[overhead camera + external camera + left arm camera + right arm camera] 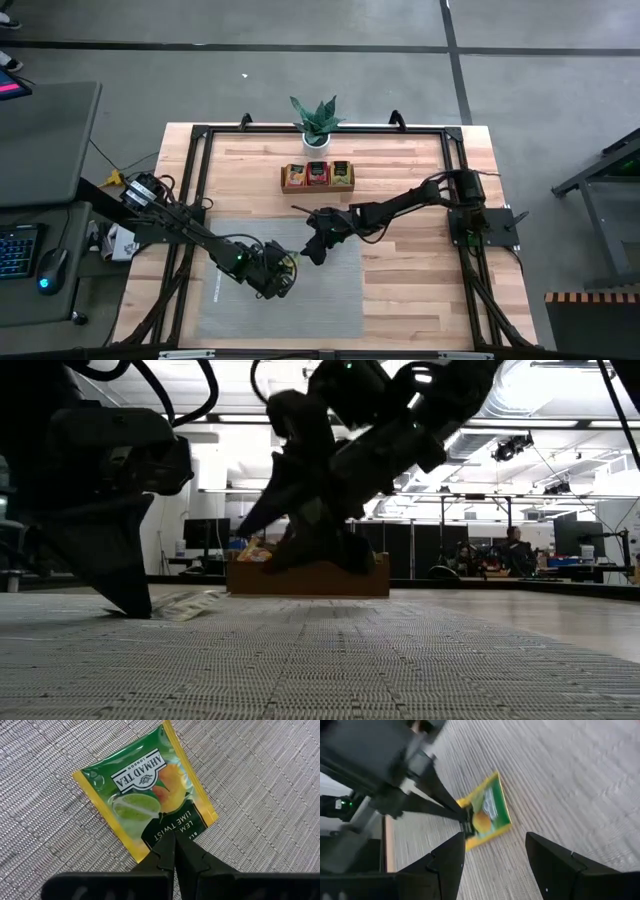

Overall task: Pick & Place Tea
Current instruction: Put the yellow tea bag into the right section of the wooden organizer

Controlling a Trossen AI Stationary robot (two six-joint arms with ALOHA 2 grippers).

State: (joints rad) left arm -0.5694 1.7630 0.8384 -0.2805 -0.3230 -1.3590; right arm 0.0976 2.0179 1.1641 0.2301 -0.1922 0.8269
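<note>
The left gripper [290, 268] is sitting low over the grey ribbed mat [330, 300] at about seven o'clock from the table's [410, 300] centre, its jaws pressed together on one edge of a green and yellow tea sachet [146, 810]; in the left wrist view the two dark fingertips [165, 851] are meeting over the sachet's dark label band, while the rest of the sachet is lying flat on the mat; the low view is showing the pale sachet [190, 603] just beside the gripper's tip [135, 608], touching the mat. Just beside it, toward two o'clock, the right gripper [316, 248] is hanging over the mat's upper edge with its jaws standing wide apart and holding nothing; its wrist view is looking between its own fingers [447, 865] at the same sachet [487, 812] and at the left arm's tip pinching it. At twelve o'clock from the mat, well apart from both grippers, the brown wooden tray [318, 187] is resting on the table with red, yellow and green contents in its compartments; a potted plant [317, 120] is standing behind it at the table's far edge.
</note>
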